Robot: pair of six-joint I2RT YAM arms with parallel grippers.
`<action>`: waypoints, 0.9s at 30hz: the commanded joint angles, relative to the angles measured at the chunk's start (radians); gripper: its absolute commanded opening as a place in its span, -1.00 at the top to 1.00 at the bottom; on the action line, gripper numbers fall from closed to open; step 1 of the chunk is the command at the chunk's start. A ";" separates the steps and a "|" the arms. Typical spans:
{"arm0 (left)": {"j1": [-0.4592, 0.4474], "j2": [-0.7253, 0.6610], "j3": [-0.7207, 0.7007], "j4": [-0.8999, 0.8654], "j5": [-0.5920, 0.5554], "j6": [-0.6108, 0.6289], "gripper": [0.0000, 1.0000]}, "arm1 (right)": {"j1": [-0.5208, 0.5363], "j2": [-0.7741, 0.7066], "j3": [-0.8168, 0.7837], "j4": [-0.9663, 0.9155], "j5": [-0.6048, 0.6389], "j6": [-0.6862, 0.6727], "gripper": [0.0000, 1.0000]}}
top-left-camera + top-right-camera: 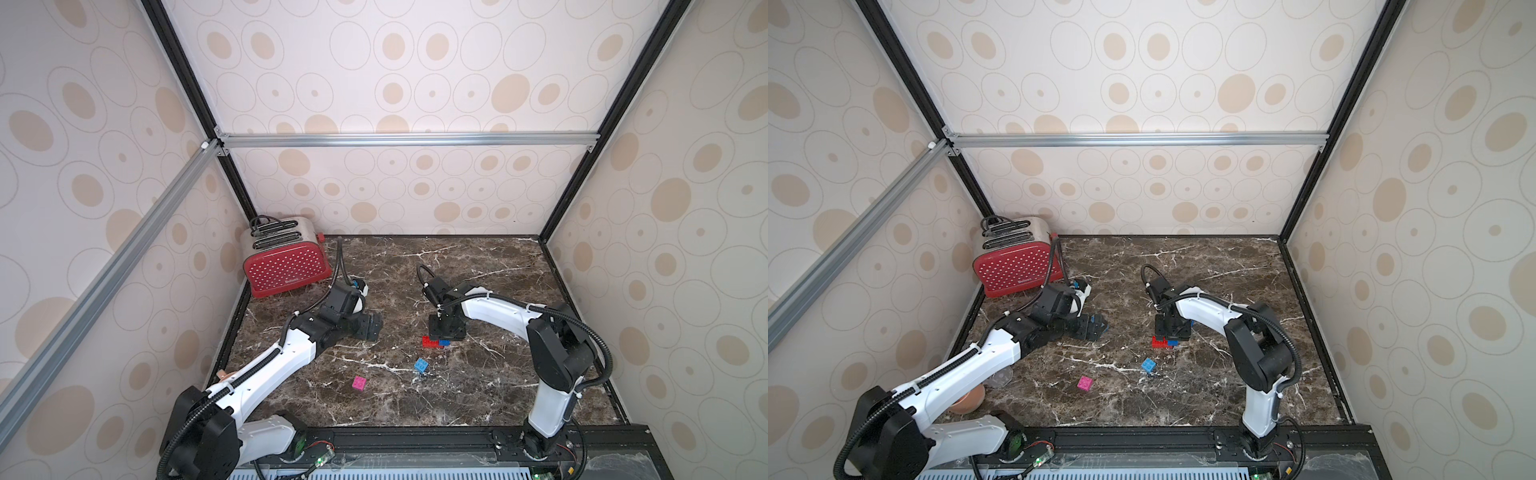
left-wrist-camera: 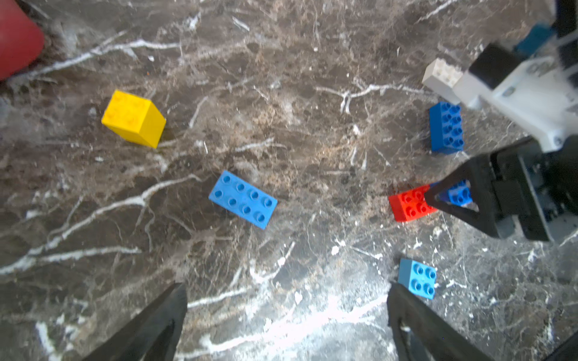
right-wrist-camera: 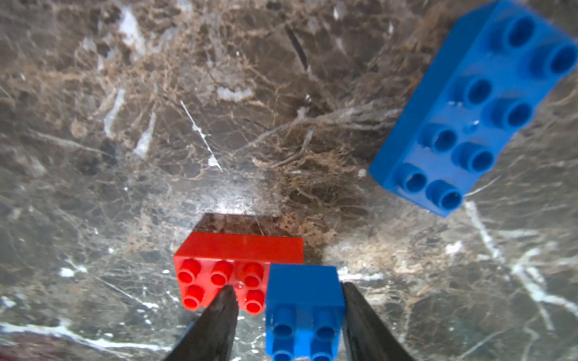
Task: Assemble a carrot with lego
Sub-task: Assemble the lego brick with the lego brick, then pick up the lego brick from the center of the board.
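- Right gripper (image 3: 287, 286) straddles the small blue brick (image 3: 303, 290) seated on one end of the red brick (image 3: 219, 262); jaws parted, one finger clear of it.
- Left gripper (image 2: 286, 286) gapes empty, well apart.

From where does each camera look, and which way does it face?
Top views: high at front, looking down on the marble table; left arm, right arm show.
Left wrist: on left arm, facing down at loose bricks; left pincer, right pincer show.
Right wrist: on right arm, above the red brick; fingers flank the small blue brick.
Wrist views share: red brick, small blue brick.
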 commanded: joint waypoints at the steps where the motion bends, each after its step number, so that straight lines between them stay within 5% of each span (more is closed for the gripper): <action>1: -0.054 -0.032 -0.023 -0.163 -0.101 -0.100 -0.98 | 0.005 -0.043 -0.012 -0.019 0.008 0.005 -0.23; 17: -0.272 0.041 -0.106 -0.339 -0.158 -0.265 -0.74 | 0.004 -0.207 -0.061 -0.073 0.009 0.005 -0.51; 27: -0.276 0.127 -0.106 -0.323 -0.113 -0.270 -0.45 | 0.003 -0.248 -0.081 -0.082 0.014 -0.004 -0.54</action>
